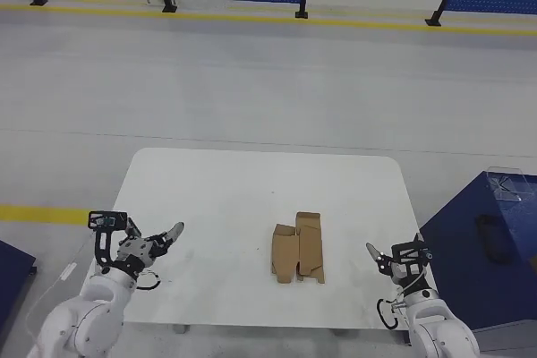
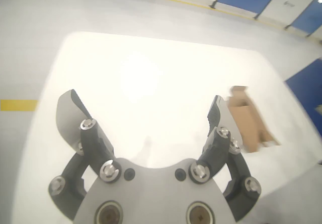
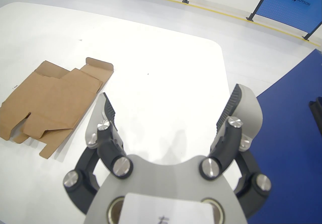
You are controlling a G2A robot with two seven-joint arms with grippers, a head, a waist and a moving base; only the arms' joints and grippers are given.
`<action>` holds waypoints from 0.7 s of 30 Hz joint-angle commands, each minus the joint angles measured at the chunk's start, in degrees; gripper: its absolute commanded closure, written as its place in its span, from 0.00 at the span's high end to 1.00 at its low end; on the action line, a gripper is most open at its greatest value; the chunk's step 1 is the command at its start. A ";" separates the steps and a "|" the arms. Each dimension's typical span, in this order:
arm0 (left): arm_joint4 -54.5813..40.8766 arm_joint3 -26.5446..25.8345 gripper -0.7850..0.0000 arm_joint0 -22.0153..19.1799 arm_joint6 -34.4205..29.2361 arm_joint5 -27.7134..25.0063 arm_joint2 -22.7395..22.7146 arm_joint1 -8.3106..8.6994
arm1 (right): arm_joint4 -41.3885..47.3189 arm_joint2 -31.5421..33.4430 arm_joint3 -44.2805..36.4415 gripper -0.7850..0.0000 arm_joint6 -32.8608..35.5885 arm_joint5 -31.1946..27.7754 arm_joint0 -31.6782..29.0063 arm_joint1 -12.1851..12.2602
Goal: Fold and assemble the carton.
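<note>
The flattened brown carton (image 1: 298, 248) is lying on the white counter (image 1: 251, 179), right of centre and toward the near edge. The left gripper (image 2: 144, 99) is hovering over the near left edge and the right gripper (image 3: 170, 91) over the near right corner, both with jaws spread wide and gripping nothing, the carton lying between them. A blue bin (image 1: 492, 242) is standing just beside the counter's right side, its contents being too unclear to tell

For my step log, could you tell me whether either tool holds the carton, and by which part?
Nothing is held: the left tool and right tool are open, apart from the flat carton.
</note>
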 commanded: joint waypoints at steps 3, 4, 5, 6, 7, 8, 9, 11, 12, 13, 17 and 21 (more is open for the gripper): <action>-23.15 5.18 1.00 -13.92 -29.86 6.68 5.17 -0.21 | 0.00 0.00 0.00 1.00 0.00 0.00 0.00 0.00; -23.98 7.65 1.00 -17.07 -32.99 7.56 7.71 -0.38 | 0.00 0.00 0.00 1.00 0.00 0.00 0.00 0.00; -24.31 10.27 1.00 -20.11 -35.42 8.00 10.59 -0.62 | 0.00 0.00 0.00 1.00 0.00 0.00 0.00 0.00; -24.33 13.32 1.00 -23.10 -36.61 8.57 13.18 -0.93 | 0.00 0.00 0.00 1.00 0.00 0.00 0.00 0.00; -25.17 16.17 1.00 -25.84 -36.98 9.34 15.78 -1.39 | 0.00 0.00 0.00 1.00 0.00 0.00 0.00 0.00; -27.53 19.33 1.00 -28.40 -38.07 10.44 18.22 -1.93 | 0.00 0.00 0.00 1.00 0.00 0.00 0.00 0.00; -29.12 22.36 1.00 -31.14 -39.13 11.67 20.52 -2.47 | 0.00 0.00 0.00 1.00 0.00 0.00 0.00 0.00; -30.06 26.90 1.00 -35.76 -39.07 10.98 24.99 -3.52 | 0.00 0.00 0.00 1.00 0.00 0.00 0.00 0.00; -29.18 28.94 1.00 -37.25 -37.61 10.08 27.14 -4.00 | 0.00 0.00 0.00 1.00 0.00 0.00 0.00 0.00; -28.79 30.85 1.00 -38.45 -37.26 9.47 29.38 -4.49 | 0.00 0.00 0.00 1.00 0.00 0.00 0.00 0.00; -28.88 32.63 1.00 -39.72 -37.36 9.32 31.12 -4.94 | 0.00 0.00 0.00 1.00 0.00 0.00 0.00 0.00; -28.88 32.63 1.00 -39.72 -37.36 9.32 31.12 -4.94 | 0.00 0.00 0.00 1.00 0.00 0.00 0.00 0.00</action>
